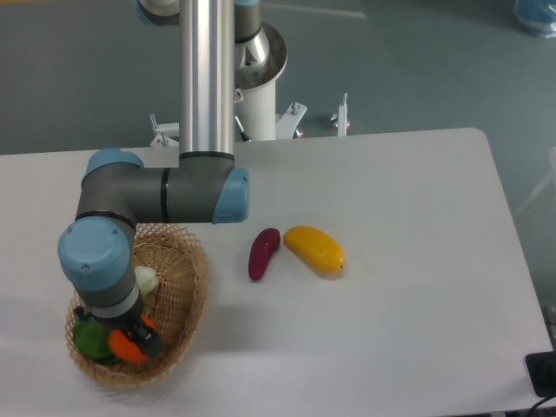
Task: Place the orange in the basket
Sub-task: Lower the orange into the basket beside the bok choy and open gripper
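orange (127, 347) — held low inside the basket (187, 287), beside a green vegetable (89, 339); it is gripped by the tool (135, 337), closed narrowly on it. step in hand: placement, nearly done. next move judged: release, then a straight lift clear. on the bench (417, 261) — yellow fruit (314, 248), purple piece (263, 253), untouched.

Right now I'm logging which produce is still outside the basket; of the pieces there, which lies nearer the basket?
The dark purple-red piece. It lies on the table between the basket and the yellow mango-shaped fruit, which sits farther right.
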